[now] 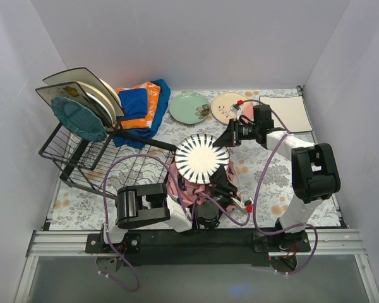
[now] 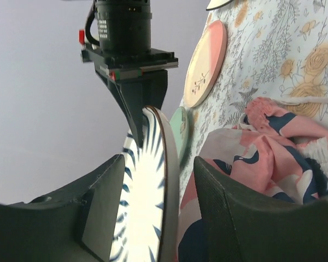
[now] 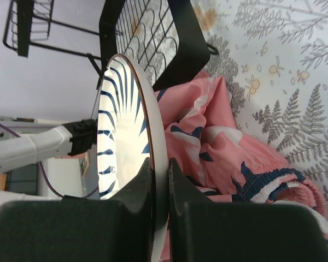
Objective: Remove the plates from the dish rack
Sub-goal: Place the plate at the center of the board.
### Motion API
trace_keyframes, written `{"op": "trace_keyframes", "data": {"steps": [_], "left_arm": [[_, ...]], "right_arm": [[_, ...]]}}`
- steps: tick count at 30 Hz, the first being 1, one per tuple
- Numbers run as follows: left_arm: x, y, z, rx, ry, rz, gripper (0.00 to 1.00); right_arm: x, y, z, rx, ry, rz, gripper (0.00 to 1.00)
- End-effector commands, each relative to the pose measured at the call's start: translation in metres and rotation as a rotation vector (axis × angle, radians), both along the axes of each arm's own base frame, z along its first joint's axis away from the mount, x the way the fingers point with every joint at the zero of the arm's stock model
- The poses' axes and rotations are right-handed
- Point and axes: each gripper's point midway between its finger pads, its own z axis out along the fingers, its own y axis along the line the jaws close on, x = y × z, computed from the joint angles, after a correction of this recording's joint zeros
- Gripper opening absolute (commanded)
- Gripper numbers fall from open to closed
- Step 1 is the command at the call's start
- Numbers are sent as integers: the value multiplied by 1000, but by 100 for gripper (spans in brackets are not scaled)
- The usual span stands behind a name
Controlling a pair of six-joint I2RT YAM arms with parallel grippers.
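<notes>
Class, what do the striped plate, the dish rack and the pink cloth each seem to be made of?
Striped plate: probably glazed ceramic; smooth, slightly glossy face and a thick, rounded, brown-edged rim.
Dish rack: likely coated metal wire; thin rigid black rods in a grid, matte.
Pink cloth: soft printed fabric; it bunches in folds.

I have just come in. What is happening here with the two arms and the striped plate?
The two arms seem to be passing a blue-striped plate between them, above the pink cloth. The right gripper is shut on its rim, while the left gripper has its jaws open on either side of it. A mint green plate and a cream-and-pink plate lie on the table; other plates stand in the dish rack.
</notes>
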Motion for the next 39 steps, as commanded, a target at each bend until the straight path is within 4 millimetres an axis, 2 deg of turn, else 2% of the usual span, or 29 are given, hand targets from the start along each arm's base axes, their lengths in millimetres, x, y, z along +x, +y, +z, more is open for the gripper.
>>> {"op": "trace_keyframes", "data": {"steps": [1,3,4,5,6,7,9,10,11,12,13,14,16,18,20,21,22,23,24,25,27,28,29,34,36,39], "left_arm": [[-1,1,50,-394,68,-34,53],[-3,0,56,-433,109,-60,53],[-4,-4,49,-446,160,-72,54],[-6,-7,50,-455,181,-91,54],[-7,-7,56,-481,202,-100,56],[-8,-10,51,-456,228,-104,66],[-12,-13,56,-515,290,-135,66],[-14,-15,48,-475,325,-137,66],[-17,-18,47,-524,386,-152,66],[-21,-22,46,-514,415,-178,66],[-24,-20,46,-516,464,-184,66],[-27,-21,46,-522,491,-196,66],[-37,-25,45,-541,590,-229,66],[-45,-29,45,-555,688,-244,66],[-46,-26,61,-611,732,-254,67],[-48,-23,56,-633,803,-236,67],[-50,-25,66,-672,846,-254,67],[-41,-16,86,-741,865,-260,67],[-40,-12,86,-794,957,-235,67],[-31,-5,93,-832,1001,-240,67],[-27,11,116,-929,1014,-244,67],[-25,19,117,-963,1016,-233,67],[-27,25,129,-997,1010,-247,67],[-16,44,116,-1032,973,-136,67],[-11,50,104,-1022,947,-91,67],[-8,52,102,-1026,934,-76,67]], "right_arm": [[19,-7,70,150,-123,-39,1],[27,-10,77,179,-89,-79,1],[32,-11,85,200,-129,-88,1],[38,-12,88,218,-87,-114,1],[45,-18,90,230,-85,-140,1],[51,-22,100,261,-133,-153,1],[63,-42,103,309,-66,-247,1],[66,-50,107,338,-78,-282,1],[72,-69,109,378,-142,-339,1],[70,-74,114,434,-74,-358,1],[75,-91,116,466,-76,-411,1],[74,-106,112,497,-101,-443,1],[76,-120,106,532,-52,-491,1],[76,-135,89,519,-33,-552,1],[77,-151,83,506,-39,-614,1],[75,-156,74,493,-13,-641,1],[76,-162,70,473,-39,-668,1],[76,-172,71,455,-70,-707,1],[76,-177,51,418,18,-757,1],[77,-187,50,363,-64,-799,1],[71,-193,29,302,-14,-853,1],[69,-199,29,270,-59,-877,1],[67,-201,25,256,-56,-891,1],[47,-223,-10,143,-24,-1016,1],[40,-230,-16,104,-40,-1042,1],[33,-247,-27,22,-45,-1108,1]]}}
